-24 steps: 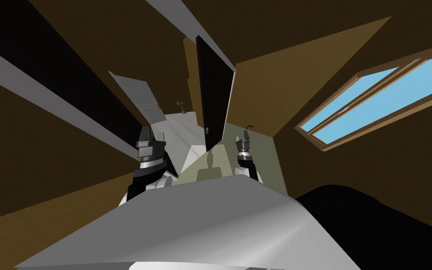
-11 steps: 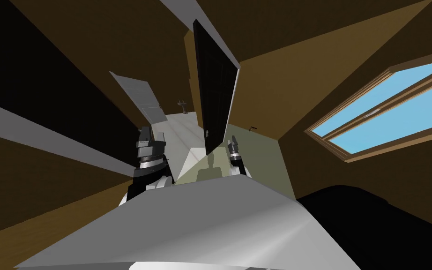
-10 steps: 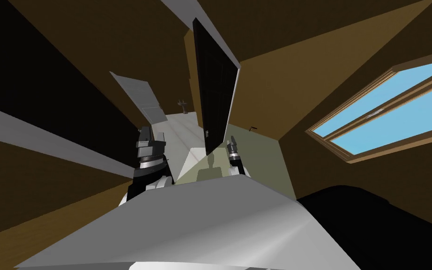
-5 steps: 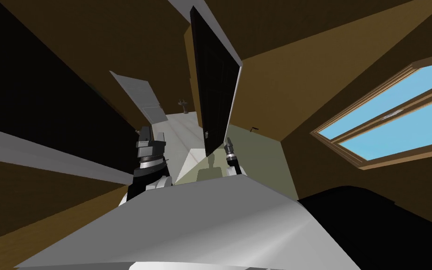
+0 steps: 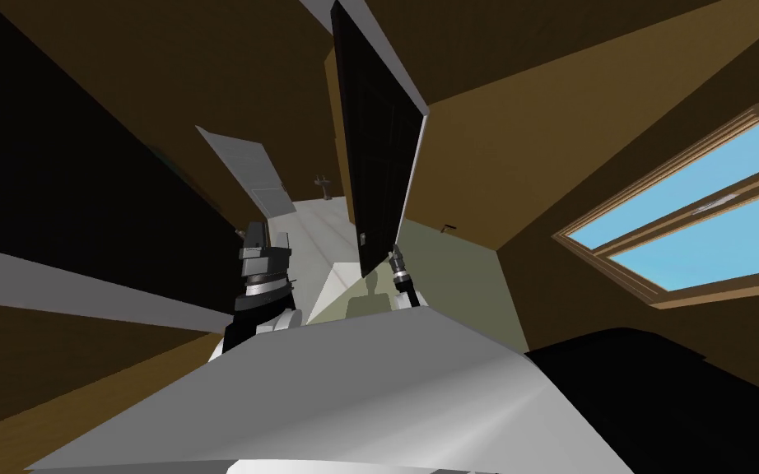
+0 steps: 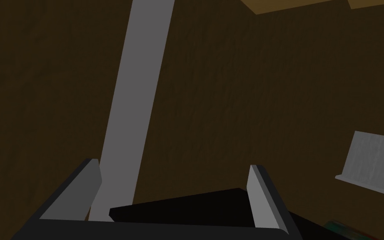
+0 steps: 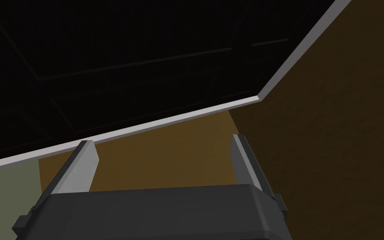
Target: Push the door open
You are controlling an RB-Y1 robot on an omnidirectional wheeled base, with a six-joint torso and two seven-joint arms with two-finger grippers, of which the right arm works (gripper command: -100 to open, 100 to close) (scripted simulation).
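The dark panelled door (image 5: 378, 148) stands ajar ahead of me, seen nearly edge-on, with a small handle (image 5: 363, 239) low on its near edge. My right gripper (image 5: 395, 251) is right beside that edge, just past the handle; whether it touches the door I cannot tell. In the right wrist view the gripper (image 7: 162, 150) is open and empty, the door (image 7: 145, 50) and its pale edge (image 7: 166, 121) close in front of the fingers. My left gripper (image 5: 264, 234) is held up to the left of the doorway. The left wrist view shows the left gripper (image 6: 174, 175) open and empty too.
Past the doorway lie a pale floor (image 5: 320, 226) and a white door (image 5: 250, 169) standing open. A black area (image 5: 57, 164) and a grey strip (image 5: 65, 284) run along my left. Brown walls and a window (image 5: 699, 222) are on my right.
My right gripper has moved left, from out by the wall to the door's near edge. The whole view has turned slightly, sliding the window rightward. The left arm has held still.
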